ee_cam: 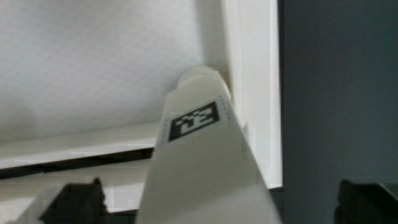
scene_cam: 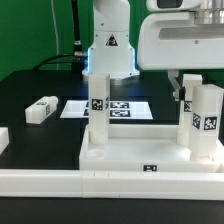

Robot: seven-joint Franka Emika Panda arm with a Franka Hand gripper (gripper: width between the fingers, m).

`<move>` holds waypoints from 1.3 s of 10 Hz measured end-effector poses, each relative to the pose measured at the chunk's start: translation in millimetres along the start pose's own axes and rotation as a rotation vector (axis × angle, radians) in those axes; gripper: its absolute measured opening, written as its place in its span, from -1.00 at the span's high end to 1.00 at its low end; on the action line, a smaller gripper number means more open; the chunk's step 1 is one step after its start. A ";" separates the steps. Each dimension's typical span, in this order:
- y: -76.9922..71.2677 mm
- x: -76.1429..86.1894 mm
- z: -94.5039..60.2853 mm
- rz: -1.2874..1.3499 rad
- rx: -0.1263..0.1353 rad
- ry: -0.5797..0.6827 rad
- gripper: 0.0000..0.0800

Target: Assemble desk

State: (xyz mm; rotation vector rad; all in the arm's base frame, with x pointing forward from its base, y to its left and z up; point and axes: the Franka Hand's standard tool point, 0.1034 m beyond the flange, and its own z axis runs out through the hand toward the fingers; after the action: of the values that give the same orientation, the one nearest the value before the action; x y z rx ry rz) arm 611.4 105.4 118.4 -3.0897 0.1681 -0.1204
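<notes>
Hand (ee_cam: 222,192) spread astride upright leg (ee_cam: 206,150) on tabletop (scene_cam: 120,160).

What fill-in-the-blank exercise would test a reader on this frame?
1. The loose leg lies on the black ___.
2. The corner leg on the tabletop stands ___.
3. In the wrist view, the end effector straddles a tagged ___.
Missing: table; upright; leg.

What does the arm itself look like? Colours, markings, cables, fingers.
The arm is glossy white with rounded shells. Its lower column carries a black triangular mark, with a blue light glowing beside it. Black cables trail behind. The gripper has a boxy white housing, and its fingers are dark, almost black.
</notes>
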 end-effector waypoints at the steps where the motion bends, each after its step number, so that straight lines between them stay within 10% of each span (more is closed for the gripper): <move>1: 1.2 0.3 0.0 -0.035 0.000 0.000 -0.62; 3: 0.3 0.2 -0.1 -0.011 0.000 0.000 -0.56; 5: 1.4 0.5 -0.2 -0.009 0.000 0.000 0.29; 13: 2.5 0.8 -0.1 0.320 0.000 0.000 0.28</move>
State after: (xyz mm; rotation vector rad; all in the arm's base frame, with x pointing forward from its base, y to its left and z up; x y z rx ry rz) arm 611.8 102.9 118.4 -3.0126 0.6554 -0.1081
